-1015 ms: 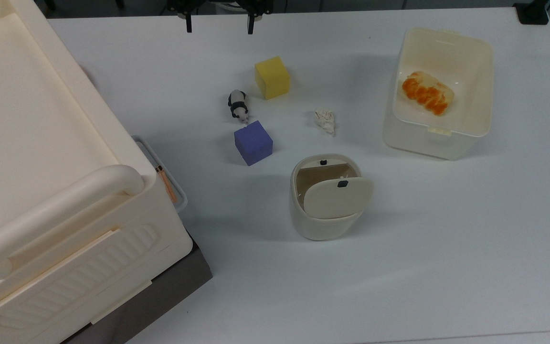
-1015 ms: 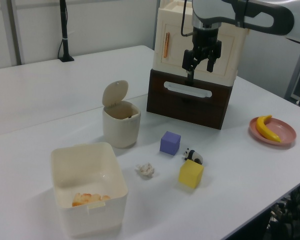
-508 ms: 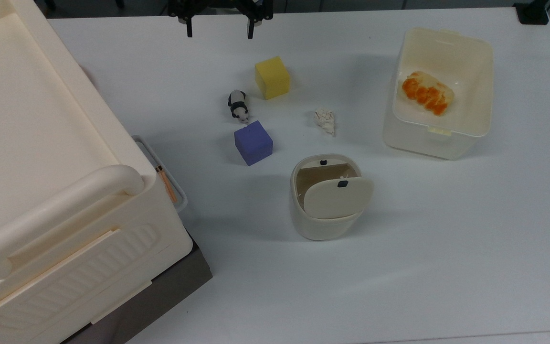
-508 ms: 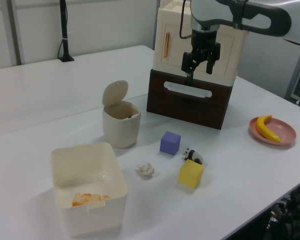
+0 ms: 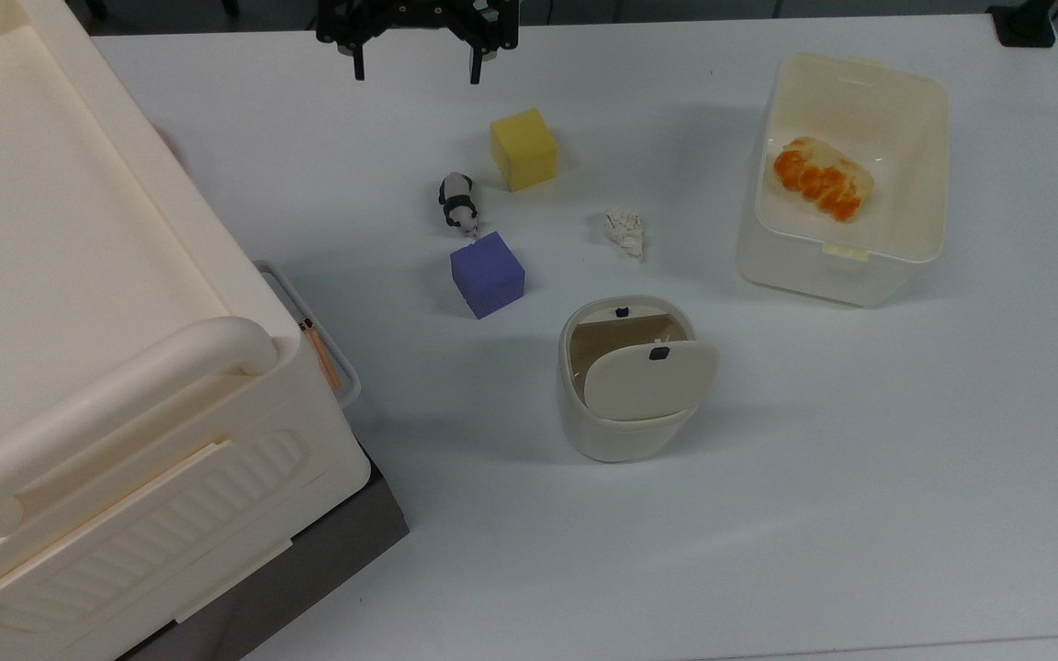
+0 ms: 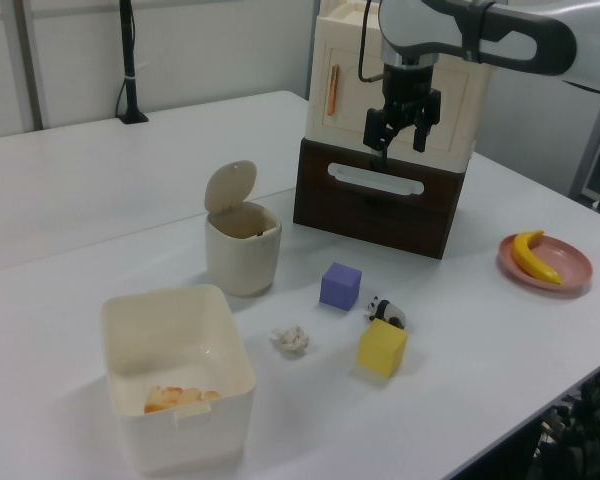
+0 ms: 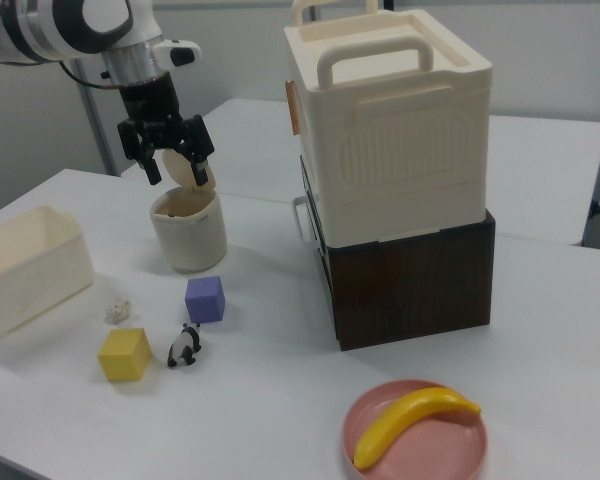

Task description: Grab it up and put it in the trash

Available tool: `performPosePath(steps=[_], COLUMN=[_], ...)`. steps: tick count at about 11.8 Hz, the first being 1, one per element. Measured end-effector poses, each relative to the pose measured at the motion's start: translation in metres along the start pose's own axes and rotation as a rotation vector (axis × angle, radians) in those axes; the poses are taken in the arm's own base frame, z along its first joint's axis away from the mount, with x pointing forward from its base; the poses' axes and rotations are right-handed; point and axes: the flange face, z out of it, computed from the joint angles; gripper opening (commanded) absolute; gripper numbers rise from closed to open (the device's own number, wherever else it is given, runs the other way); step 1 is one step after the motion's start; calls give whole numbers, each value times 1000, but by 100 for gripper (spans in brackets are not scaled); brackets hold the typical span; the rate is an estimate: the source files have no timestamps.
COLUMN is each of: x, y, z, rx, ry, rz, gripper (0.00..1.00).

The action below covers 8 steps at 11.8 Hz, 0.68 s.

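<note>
The crumpled white paper wad [image 5: 625, 231] [image 6: 291, 340] [image 7: 118, 310] lies on the white table between the yellow cube and the rectangular tub. The trash, a small round cream bin [image 5: 625, 431] [image 6: 242, 250] [image 7: 188, 240], stands nearby with its flap lid tilted up and its mouth showing. My gripper [image 5: 416, 73] [image 6: 395, 142] [image 7: 175, 172] hangs open high above the table with nothing between its fingers. In the top view it is at the top edge, beyond the yellow cube and well away from the wad.
A yellow cube [image 5: 523, 149], a purple cube [image 5: 487, 274] and a panda figurine [image 5: 458, 204] sit left of the wad in the top view. A cream tub [image 5: 846, 248] holds orange-and-white food. A large handled box [image 5: 79, 275] sits on a dark base. A banana lies on a pink plate [image 7: 380, 440].
The open gripper has crept a little further into the top view, toward the table's middle. Nothing on the table has moved.
</note>
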Motion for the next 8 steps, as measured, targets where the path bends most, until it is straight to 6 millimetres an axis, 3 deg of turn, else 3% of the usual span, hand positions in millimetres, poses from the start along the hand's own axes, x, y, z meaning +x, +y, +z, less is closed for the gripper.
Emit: performPosePath(steps=[8], x=[5], y=[3], z=[8], rx=[-89], ry=[-15], rz=[15], gripper=[100])
